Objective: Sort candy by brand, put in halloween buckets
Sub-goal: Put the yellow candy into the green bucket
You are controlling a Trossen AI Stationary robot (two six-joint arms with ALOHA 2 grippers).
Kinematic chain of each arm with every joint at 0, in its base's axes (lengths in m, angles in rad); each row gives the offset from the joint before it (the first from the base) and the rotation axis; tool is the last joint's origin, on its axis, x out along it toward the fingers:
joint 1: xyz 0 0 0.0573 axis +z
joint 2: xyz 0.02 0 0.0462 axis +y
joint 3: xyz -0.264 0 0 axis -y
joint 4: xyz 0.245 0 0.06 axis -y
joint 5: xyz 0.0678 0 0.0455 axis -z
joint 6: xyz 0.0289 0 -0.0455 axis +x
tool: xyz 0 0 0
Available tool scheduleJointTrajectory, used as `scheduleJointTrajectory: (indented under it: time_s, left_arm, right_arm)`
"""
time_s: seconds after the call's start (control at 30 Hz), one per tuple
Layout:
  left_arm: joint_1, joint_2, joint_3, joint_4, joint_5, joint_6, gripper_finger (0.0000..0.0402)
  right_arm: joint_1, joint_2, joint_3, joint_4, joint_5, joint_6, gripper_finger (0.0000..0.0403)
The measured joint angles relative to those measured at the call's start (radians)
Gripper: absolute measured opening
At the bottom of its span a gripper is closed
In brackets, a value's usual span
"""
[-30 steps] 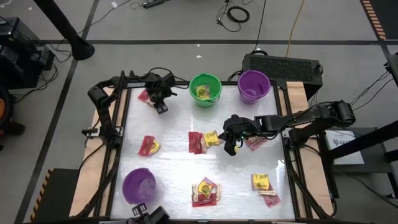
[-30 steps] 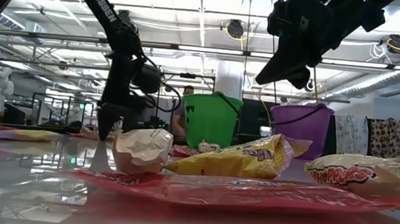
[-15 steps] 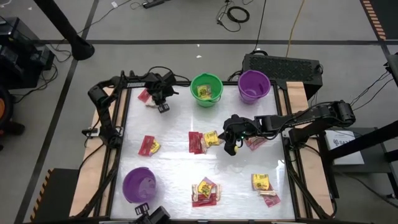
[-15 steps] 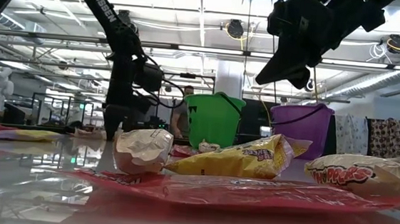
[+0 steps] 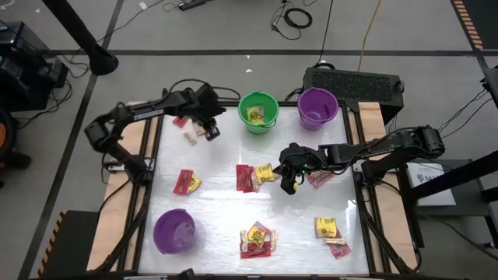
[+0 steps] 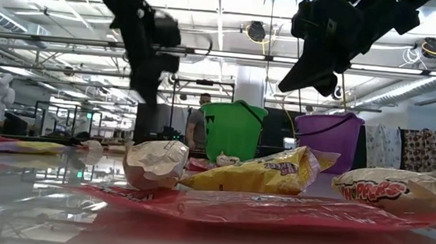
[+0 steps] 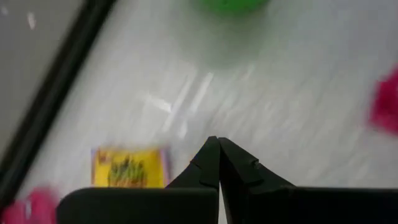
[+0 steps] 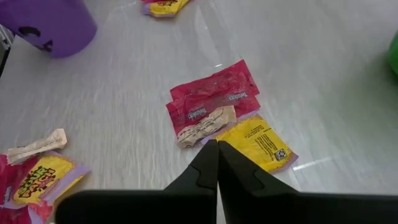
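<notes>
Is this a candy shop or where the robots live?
Probably a robot lab or workshop, not a shop. Cables lie on the floor, a white humanoid robot figure stands in the big open hall behind, and the table sits under two arms.

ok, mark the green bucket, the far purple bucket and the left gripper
green bucket [image 5: 268,120], high view, on its near rim
far purple bucket [image 5: 331,113], high view, on its right wall
left gripper [image 7: 219,171], left wrist view, where its shut fingertips meet

White table [image 5: 218,198] with scattered candy [image 5: 257,239], one green bucket [image 5: 257,111], two purple buckets [image 5: 173,232].
</notes>
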Motion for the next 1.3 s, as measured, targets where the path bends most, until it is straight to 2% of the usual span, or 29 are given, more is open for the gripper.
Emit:
scheduleJointTrajectory:
  time_s: [0.07, 0.17, 0.23, 0.37, 0.63, 0.77, 0.87, 0.97, 1.03, 1.13, 1.23, 1.3]
  left_arm:
    - [-0.025, -0.02, 0.001, 0.021, -0.039, -0.014, 0.0001]
    - [-0.038, -0.011, 0.001, 0.029, -0.162, -0.018, 0.0005]
    - [-0.027, 0.011, 0.001, 0.028, -0.178, -0.019, 0.0017]
    - [-0.008, 0.087, 0.001, -0.022, -0.162, -0.015, 0.0068]
    - [-0.009, 0.227, 0.001, -0.006, -0.282, 0.057, 0.0181]
    - [-0.009, 0.29, 0.001, 0.007, -0.364, 0.099, 0.0212]
    - [-0.007, 0.334, 0.007, 0.011, -0.372, 0.14, 0.022]
    - [-0.008, 0.365, 0.008, 0.003, -0.361, 0.163, 0.0212]
    - [-0.01, 0.372, 0.008, -0.003, -0.355, 0.164, 0.019]
    - [-0.018, 0.374, 0.006, -0.007, -0.35, 0.164, 0.0125]
    - [-0.023, 0.367, 0.003, -0.014, -0.343, 0.164, 0.0038]
    - [-0.023, 0.364, 0.003, -0.014, -0.34, 0.163, 0.0013]
  right_arm:
    - [0.0, 0.0, 0.0, 0.0, 0.0, 0.0, 0.0]
    - [0.0, 0.0, 0.0, 0.0, 0.0, 0.0, 0.0]
    - [0.0, 0.0, 0.0, 0.0, 0.0, 0.0, 0.0]
    - [0.0, 0.0, 0.0, 0.0, 0.0, 0.0, 0.0]
    - [0.0, 0.0, 0.0, 0.0, -0.001, 0.025, 0.0]
    - [0.0, 0.0, 0.0, 0.0, -0.001, 0.026, 0.0]
    - [0.0, 0.0, 0.0, 0.0, -0.001, 0.027, 0.0]
    - [0.0, 0.0, 0.0, 0.0, -0.002, 0.04, 0.0]
    - [0.0, 0.0, 0.0, 0.0, -0.002, 0.051, 0.0]
    - [0.0, 0.0, 0.0, 0.0, -0.003, 0.053, 0.0]
    - [0.0, 0.0, 0.0, 0.0, -0.004, 0.052, 0.0]
    - [0.0, 0.0, 0.0, 0.0, -0.003, 0.047, 0.0]
